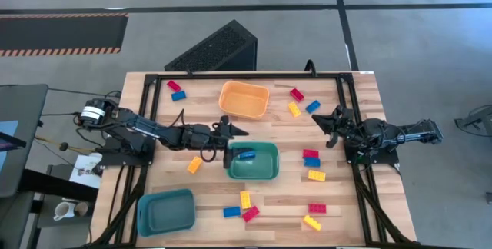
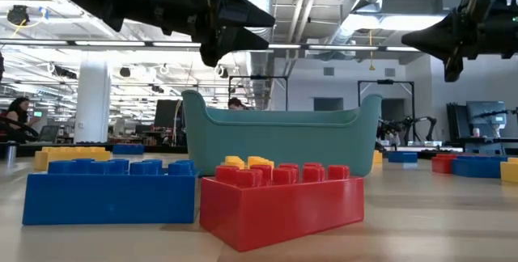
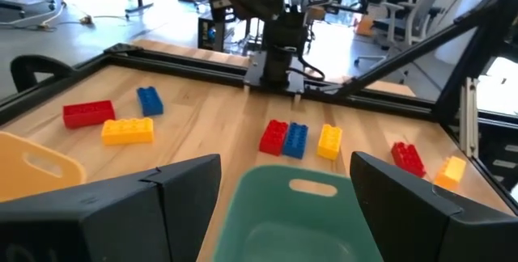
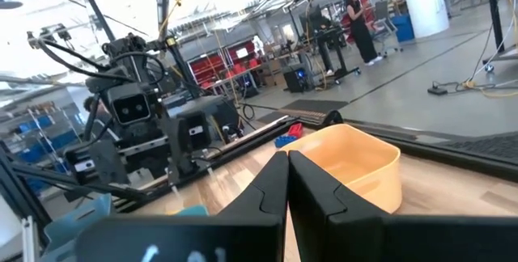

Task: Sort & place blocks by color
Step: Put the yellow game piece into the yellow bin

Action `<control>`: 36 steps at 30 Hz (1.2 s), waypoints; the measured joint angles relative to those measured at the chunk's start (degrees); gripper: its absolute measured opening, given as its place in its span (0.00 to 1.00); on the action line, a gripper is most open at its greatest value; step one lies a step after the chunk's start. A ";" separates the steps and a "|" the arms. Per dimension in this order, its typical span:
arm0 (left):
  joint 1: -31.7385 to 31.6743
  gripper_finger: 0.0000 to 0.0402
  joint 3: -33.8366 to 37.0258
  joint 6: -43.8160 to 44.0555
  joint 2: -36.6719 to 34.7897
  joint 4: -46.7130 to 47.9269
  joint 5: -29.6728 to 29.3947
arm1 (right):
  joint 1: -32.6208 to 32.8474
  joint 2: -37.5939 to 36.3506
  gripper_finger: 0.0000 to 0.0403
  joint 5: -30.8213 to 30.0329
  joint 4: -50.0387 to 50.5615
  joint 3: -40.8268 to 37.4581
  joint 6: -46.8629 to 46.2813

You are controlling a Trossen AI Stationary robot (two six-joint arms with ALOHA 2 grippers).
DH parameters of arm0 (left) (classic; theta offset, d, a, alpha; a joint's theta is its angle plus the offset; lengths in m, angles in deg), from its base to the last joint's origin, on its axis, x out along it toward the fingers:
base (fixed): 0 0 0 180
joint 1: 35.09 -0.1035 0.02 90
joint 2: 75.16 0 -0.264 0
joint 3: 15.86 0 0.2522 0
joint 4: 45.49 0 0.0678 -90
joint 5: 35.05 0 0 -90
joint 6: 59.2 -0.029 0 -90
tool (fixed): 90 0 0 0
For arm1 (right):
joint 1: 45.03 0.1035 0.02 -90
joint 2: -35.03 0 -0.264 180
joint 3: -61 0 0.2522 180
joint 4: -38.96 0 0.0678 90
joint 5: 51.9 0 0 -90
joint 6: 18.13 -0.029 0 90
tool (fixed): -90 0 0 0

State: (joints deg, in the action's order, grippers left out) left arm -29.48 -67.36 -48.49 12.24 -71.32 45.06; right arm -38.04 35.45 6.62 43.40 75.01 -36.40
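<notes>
Left gripper [image 1: 235, 131] over far-left rim of teal bin [image 1: 270, 174], fingers spread wide, holding nothing. One blue block [image 1: 245, 155] lies inside that bin, just beside claw, long axis crosswise. Nearest loose brick: yellow block [image 1: 194, 164], on wood close behind left wrist. Farther off: right gripper [image 1: 319, 119] pinched shut, empty, waiting nearer red-blue-yellow cluster [image 1: 310, 159].

Pale wooden slatted tabletop [image 1: 269, 195] inside a black metal frame [image 1: 246, 74]. At twelve o'clock, an orange rectangular plastic bin [image 1: 244, 99]; at centre, a teal rectangular plastic bin [image 1: 265, 170] with a blue studded brick [image 1: 245, 154] inside; at seven o'clock, a blue rectangular plastic bin [image 1: 165, 210]. Red, yellow and blue studded plastic bricks [image 1: 311, 159] lie scattered around.
</notes>
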 joint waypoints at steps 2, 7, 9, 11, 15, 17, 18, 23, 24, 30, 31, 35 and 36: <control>0.00 0.65 0.00 -0.01 0.00 -0.04 -0.01 | 0.00 0.00 0.09 0.00 -0.01 0.01 -0.14; 0.00 0.65 0.00 0.04 0.00 -0.20 0.01 | 0.00 0.00 0.09 0.00 0.06 0.00 -0.16; 0.00 0.65 0.00 0.72 0.00 -0.25 0.00 | 0.00 -0.01 0.09 -0.02 0.08 0.00 -0.19; 0.00 0.65 0.00 0.98 0.00 -0.67 -0.02 | 0.00 -0.01 0.09 -0.02 0.22 0.02 -0.23; 0.00 0.65 0.00 1.01 0.00 -0.94 -0.05 | 0.00 0.00 0.09 -0.02 0.28 0.00 -0.34; 0.00 0.65 0.00 1.03 0.00 -0.94 -0.63 | 0.00 0.00 0.09 -0.02 0.34 0.01 -0.34; 0.00 0.65 0.00 1.03 0.00 -0.94 -0.95 | 0.00 -0.01 0.09 -0.02 0.35 0.00 -0.33; 0.00 0.65 0.00 1.09 0.00 -0.93 -1.31 | 0.00 -0.01 0.09 -0.04 1.82 0.01 -2.69; 0.00 0.65 0.00 1.22 0.00 -1.01 -1.31 | -0.01 0.01 0.09 -0.13 2.63 0.01 -4.18; 0.00 0.65 0.00 2.39 -0.19 -4.43 -0.95 | -0.07 1.16 0.09 -2.32 4.20 0.09 -7.22; 0.00 0.65 0.00 1.88 -0.61 -4.01 -0.78 | -0.07 1.21 0.09 -2.59 4.12 0.09 -7.23; 0.00 0.65 0.00 0.85 -5.30 -0.53 -0.43 | -0.07 1.38 0.09 -3.08 5.71 0.92 -7.24; 0.03 0.65 -0.01 0.47 -6.86 1.00 -0.43 | -0.07 1.39 0.09 -3.11 6.52 1.38 -7.22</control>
State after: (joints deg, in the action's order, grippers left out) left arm -29.45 -67.37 -48.01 5.37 -70.32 44.63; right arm -38.11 36.84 3.51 49.92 76.39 -43.62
